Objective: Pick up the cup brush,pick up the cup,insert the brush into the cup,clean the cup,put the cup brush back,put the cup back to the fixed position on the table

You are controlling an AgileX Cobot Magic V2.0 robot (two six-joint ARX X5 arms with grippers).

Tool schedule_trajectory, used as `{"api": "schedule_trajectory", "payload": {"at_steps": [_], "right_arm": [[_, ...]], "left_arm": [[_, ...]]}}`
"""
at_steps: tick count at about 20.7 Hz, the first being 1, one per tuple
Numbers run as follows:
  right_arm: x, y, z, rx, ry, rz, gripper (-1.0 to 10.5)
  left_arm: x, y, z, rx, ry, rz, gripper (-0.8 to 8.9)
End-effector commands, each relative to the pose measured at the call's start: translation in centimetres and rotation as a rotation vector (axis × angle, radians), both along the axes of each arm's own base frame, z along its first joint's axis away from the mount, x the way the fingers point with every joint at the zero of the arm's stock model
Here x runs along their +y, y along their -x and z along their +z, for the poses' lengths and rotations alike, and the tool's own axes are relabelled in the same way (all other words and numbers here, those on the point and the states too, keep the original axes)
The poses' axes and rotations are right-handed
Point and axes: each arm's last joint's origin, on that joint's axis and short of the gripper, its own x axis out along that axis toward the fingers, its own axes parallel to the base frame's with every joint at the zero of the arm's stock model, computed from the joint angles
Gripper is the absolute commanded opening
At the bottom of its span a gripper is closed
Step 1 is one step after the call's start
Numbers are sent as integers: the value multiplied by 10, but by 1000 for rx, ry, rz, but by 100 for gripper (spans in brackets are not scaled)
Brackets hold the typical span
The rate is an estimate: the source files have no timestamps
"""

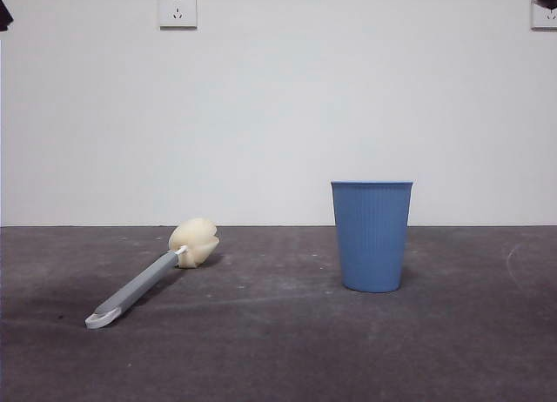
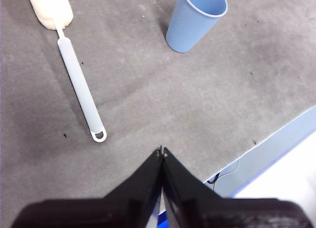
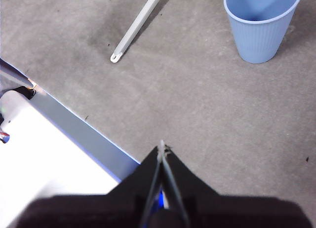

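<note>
The cup brush lies flat on the table at the left, its cream sponge head toward the wall and its white looped end toward the front. The blue ribbed cup stands upright to its right, empty. In the left wrist view the brush and cup lie well ahead of my left gripper, whose jaws are shut on nothing. My right gripper is shut too, apart from the cup and the brush handle. Both arms show only as black tips at the front view's top corners.
The table's near edge with a pale blue border runs close beside both grippers, seen also as the edge in the right wrist view. A white wall with power sockets stands behind the table.
</note>
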Motion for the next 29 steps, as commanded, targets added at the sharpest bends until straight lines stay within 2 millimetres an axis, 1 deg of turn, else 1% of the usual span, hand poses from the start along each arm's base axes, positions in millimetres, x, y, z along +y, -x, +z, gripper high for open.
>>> {"api": "schedule_trajectory", "payload": {"at_steps": [1,14,15,17,19,20,21,23,24,27,29], "right_arm": [[0,0,1,-8,1,0,1],[0,0,1,-7,1,-2,1],[0,0,1,-6,1,-3,1],[0,0,1,-7,1,-2,1],[0,0,1,-7,1,-2,1],[0,0,1,-7,1,-2,1],[0,0,1,-7,1,-2,1],[0,0,1,-7,1,-2,1],[0,0,1,-7,1,-2,1],[0,0,1,-7,1,-2,1],[0,0,1,-7,1,-2,1]], "left_arm": [[0,0,-1,-8,-12,-7,-4],[0,0,-1,-16,-17,-16,-4],[2,1,1,-87,-63,-26,-4],[11,-3,12,-358,-193,-33,-4],[22,-6,25,-633,-221,-53,-4],[30,-6,28,-732,-219,-25,-4],[38,-5,28,-815,-234,42,-4],[50,-4,19,-918,-281,176,-4],[55,-4,9,-937,-294,219,-4],[60,-7,-25,-899,-325,266,-4],[62,-8,-44,-863,-329,278,-4]]}}
